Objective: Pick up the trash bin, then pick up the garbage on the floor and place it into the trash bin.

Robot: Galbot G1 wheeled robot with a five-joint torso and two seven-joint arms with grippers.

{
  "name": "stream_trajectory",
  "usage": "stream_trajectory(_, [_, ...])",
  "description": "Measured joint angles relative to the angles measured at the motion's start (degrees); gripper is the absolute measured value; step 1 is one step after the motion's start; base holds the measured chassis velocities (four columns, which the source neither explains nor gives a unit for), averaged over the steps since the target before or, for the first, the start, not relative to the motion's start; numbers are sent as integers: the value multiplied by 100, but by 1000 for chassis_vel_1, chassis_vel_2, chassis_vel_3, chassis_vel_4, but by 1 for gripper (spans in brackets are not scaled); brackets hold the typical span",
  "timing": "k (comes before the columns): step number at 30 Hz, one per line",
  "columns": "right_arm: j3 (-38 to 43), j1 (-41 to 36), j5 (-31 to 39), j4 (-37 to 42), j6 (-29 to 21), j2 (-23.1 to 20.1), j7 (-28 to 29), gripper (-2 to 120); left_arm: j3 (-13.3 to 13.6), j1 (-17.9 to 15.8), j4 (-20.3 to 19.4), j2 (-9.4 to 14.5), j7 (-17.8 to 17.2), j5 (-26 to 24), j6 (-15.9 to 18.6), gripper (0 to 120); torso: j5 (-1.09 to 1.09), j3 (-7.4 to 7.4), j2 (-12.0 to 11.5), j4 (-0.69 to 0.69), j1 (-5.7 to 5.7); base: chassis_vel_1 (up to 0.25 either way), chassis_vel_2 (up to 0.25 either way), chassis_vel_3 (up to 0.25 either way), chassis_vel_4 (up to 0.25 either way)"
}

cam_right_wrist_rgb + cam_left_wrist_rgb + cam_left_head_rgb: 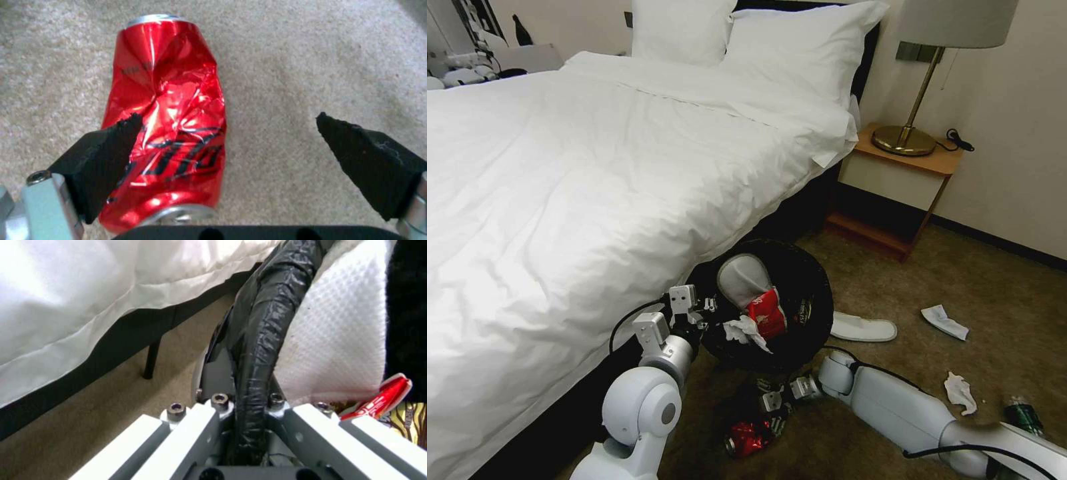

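**Bin in my left gripper, crushed can between the fingers of my right**

My right gripper point(227, 133) hangs low over the tan carpet floor point(311, 60) with its black padded fingers point(102, 156) spread wide. The crushed red aluminium can point(166, 116) lies lengthwise between them, close against one pad and well apart from the other; neither pad clamps it. In the head view that can point(748, 437) lies near me, just below the bin.

My left gripper point(249, 413) is closed on the rim of the round black wire-mesh trash bin point(807, 280), which is lined with a black plastic bag and tilted with its mouth toward me, beside the edge of the white bed point(560, 187). Inside it I count one white slipper point(744, 280), one red snack packet point(766, 313) and one crumpled white tissue point(744, 331) at the lip.

On the floor to my right lie one more white slipper point(864, 328), two white crumpled tissues point(944, 322) point(960, 392) and one green plastic bottle point(1022, 415), near my right forearm. Farther off stands a wooden nightstand point(904, 173) carrying one brass lamp point(924, 87).
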Motion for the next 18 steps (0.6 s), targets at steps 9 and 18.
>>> stream_trajectory(9, [-16,-48,-48,-8,-1,72,4,100,-5,15,-7,-34,9,46,-11,0,0,0,0,0,0,0,0,0,0])
stream_trajectory(18, [-16,-134,-133,-14,-2,145,8,100,-34,50,-26,-35,11,64,-23,0,0,0,0,0,0,0,0,0,0])
